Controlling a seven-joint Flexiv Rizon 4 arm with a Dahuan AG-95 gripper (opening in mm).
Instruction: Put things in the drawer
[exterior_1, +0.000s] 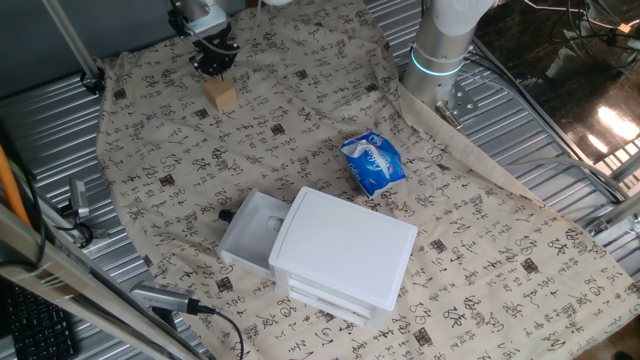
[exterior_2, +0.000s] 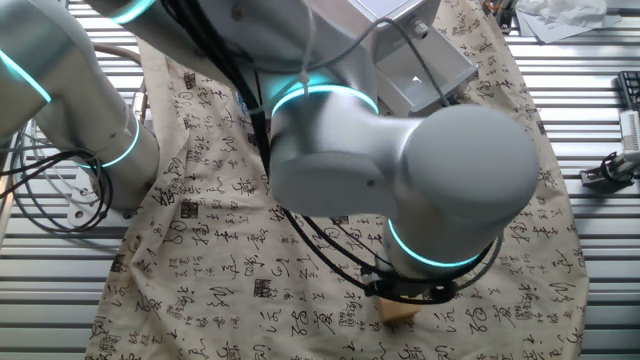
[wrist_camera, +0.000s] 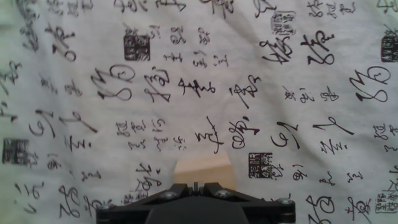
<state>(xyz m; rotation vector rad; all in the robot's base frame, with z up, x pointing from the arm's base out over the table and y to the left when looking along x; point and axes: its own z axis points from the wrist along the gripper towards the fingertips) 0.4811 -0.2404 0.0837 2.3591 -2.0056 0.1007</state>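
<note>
The small light-brown wooden block (exterior_1: 221, 96) stands on the patterned cloth at the far left. My gripper (exterior_1: 214, 58) hangs just above and behind it, apart from it. In the hand view the two dark fingers meet at the bottom edge, so the gripper (wrist_camera: 196, 185) is shut and empty, with the block (wrist_camera: 203, 169) on the cloth just beyond the tips. In the other fixed view my arm hides the gripper, and only a corner of the block (exterior_2: 400, 311) shows. The top drawer (exterior_1: 248, 236) of the white unit (exterior_1: 345, 255) is pulled open and looks empty, its dark knob (exterior_1: 225, 214) pointing left.
A blue and white packet (exterior_1: 372, 162) lies on the cloth between the block and the unit. The arm's base (exterior_1: 438, 55) stands at the back right. The cloth (exterior_1: 300, 120) covers a ribbed metal table. Cables and clamps sit at the left edge.
</note>
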